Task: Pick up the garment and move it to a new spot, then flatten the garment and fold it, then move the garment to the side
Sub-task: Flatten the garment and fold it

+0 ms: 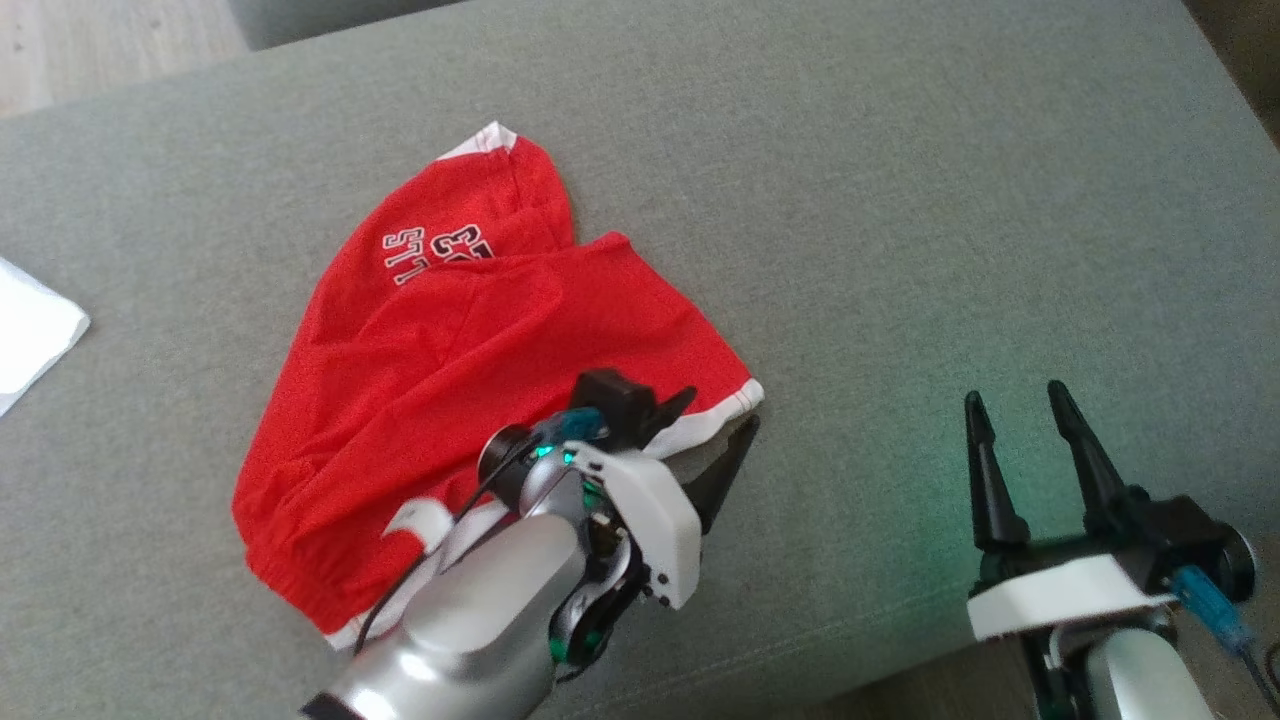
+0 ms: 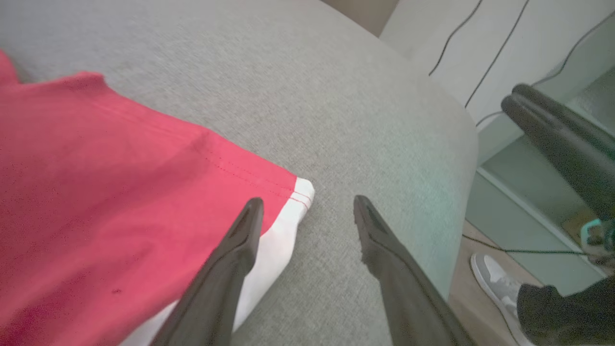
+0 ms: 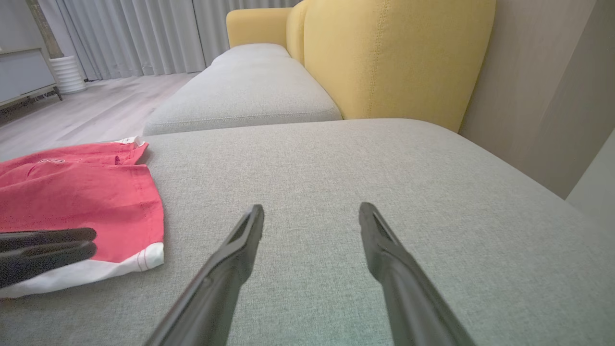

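**Garment** [image 1: 450, 380]: red shorts, white trim at the hems, dark lettering near the far edge. Lies crumpled and partly doubled over on the grey sofa seat [image 1: 900, 200], left of centre in the head view, waistband toward the robot.

**Left fingers** [image 2: 235, 254]: spread apart over the garment's near right corner. One finger is above the white hem, the other above bare seat just beside the corner. They pinch nothing. Whether the tips touch the cloth cannot be told.

**Right fingers** [image 1: 985, 470]: spread apart, above bare seat, well apart from the garment on its right.

**White cloth** [image 1: 30, 335]: on the seat at the far left edge of the head view, well apart from the garment.

**Backrest** [image 3: 394, 57]: yellow, upright behind the seat.

**Shoe** [image 2: 495, 283]: grey and white, on the floor beside the sofa.
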